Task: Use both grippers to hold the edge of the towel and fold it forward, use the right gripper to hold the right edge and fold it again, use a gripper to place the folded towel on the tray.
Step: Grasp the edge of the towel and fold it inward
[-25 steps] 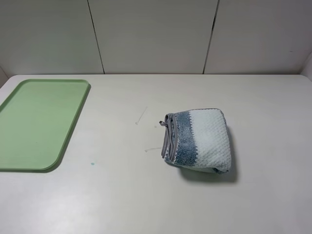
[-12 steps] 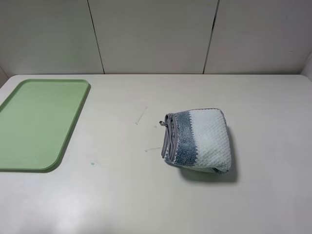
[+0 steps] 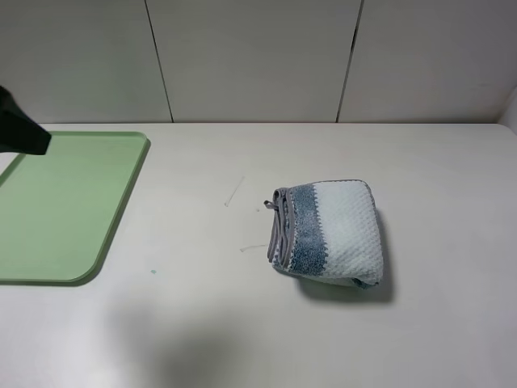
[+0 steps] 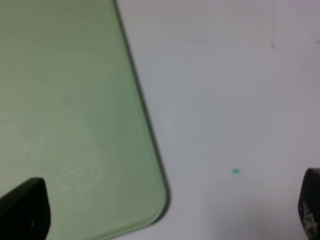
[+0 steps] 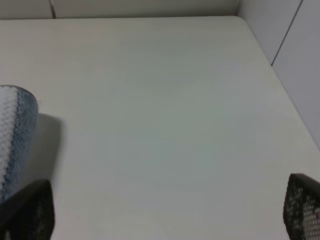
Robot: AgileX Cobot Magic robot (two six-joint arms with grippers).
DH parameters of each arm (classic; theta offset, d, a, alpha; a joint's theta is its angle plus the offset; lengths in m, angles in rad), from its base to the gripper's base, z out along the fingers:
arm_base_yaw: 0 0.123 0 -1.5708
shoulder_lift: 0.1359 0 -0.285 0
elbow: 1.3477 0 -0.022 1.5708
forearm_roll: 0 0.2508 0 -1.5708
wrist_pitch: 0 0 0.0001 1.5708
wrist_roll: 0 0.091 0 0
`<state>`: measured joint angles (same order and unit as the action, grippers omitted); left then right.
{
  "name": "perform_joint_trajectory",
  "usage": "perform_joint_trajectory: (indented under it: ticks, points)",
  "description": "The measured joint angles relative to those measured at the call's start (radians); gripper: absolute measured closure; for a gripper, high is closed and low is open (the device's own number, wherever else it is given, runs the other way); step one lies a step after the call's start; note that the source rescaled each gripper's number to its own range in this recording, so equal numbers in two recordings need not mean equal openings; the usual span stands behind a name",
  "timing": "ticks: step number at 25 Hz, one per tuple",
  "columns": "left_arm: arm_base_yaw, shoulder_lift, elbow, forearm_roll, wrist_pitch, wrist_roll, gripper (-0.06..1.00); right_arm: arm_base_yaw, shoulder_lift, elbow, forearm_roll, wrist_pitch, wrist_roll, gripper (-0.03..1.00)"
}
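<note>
Left arm (image 3: 20,133): matte black, tapered wedge shape, no markings visible. Left fingers (image 4: 24,209): black, rounded tips, detail blurred. Right fingers (image 5: 303,205): black, rounded, inner faces with fine dotted grip texture.

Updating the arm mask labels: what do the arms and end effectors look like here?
All dark. On the left end effector, two matte black fingers with rounded tips, blurred. On the right end effector, black fingers with a fine dotted grid texture. Overhead, only a plain black wedge of the left arm shows. No cables, markings or logos visible.
</note>
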<state>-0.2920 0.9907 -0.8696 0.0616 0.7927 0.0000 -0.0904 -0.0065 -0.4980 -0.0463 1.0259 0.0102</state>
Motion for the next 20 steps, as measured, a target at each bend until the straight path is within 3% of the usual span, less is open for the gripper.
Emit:
perform_joint_trajectory:
  ticks: [20]
  points:
    - [-0.364, 0.591, -0.227, -0.048, -0.228, -0.151, -0.06, 0.000, 0.000, 0.000, 0.000, 0.000, 0.000, -0.03]
